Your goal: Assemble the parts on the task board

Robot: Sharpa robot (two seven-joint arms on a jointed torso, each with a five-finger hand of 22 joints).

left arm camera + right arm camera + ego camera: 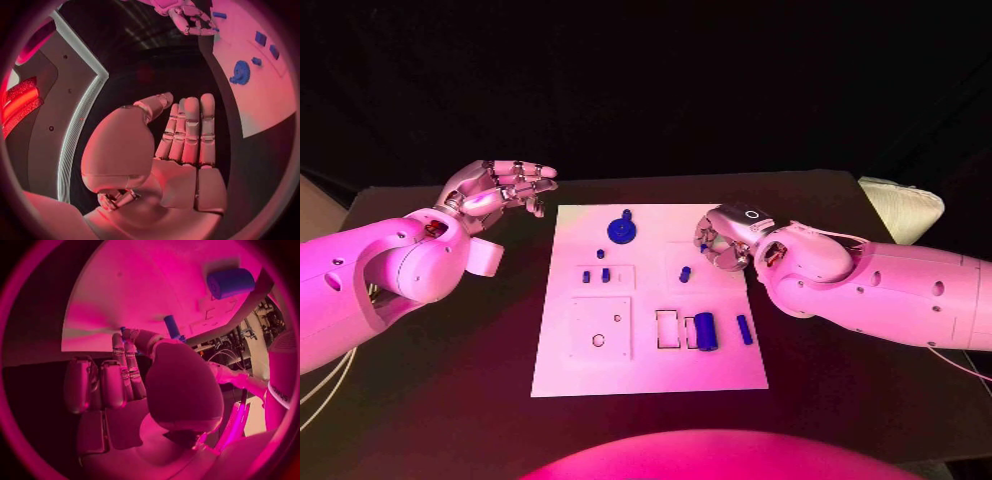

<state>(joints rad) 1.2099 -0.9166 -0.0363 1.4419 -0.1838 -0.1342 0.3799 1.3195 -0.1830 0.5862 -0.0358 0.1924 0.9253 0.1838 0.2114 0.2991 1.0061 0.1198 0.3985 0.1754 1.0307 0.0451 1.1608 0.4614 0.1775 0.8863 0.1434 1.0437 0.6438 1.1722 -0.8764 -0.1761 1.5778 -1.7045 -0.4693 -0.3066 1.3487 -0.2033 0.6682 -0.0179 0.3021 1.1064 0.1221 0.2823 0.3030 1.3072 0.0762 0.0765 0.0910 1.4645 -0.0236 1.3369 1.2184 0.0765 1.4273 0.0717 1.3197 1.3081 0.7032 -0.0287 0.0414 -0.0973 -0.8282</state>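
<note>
Left hand (495,188) held off task board (574,370), fingers together, nothing held. Right hand (728,238) over board; small blue part (172,326) by fingertips seen from right wrist; grip unclear.

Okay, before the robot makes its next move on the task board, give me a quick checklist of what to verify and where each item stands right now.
1. Left hand clear of the task board: ok. It sits off the board's far left corner, over the black table, fingers curled, holding nothing.
2. Right hand placed over the work area: ok. It is over the board's right edge.
3. Right hand's grasp: cannot tell. The right wrist view shows fingertips at a small blue piece, but contact is not clear.
4. Large blue cylinder on the board: ok, lying by the rectangular slots.
5. Round blue part on the board: ok, at the far end.
6. Small blue peg: ok, lying right of the cylinder.
</note>
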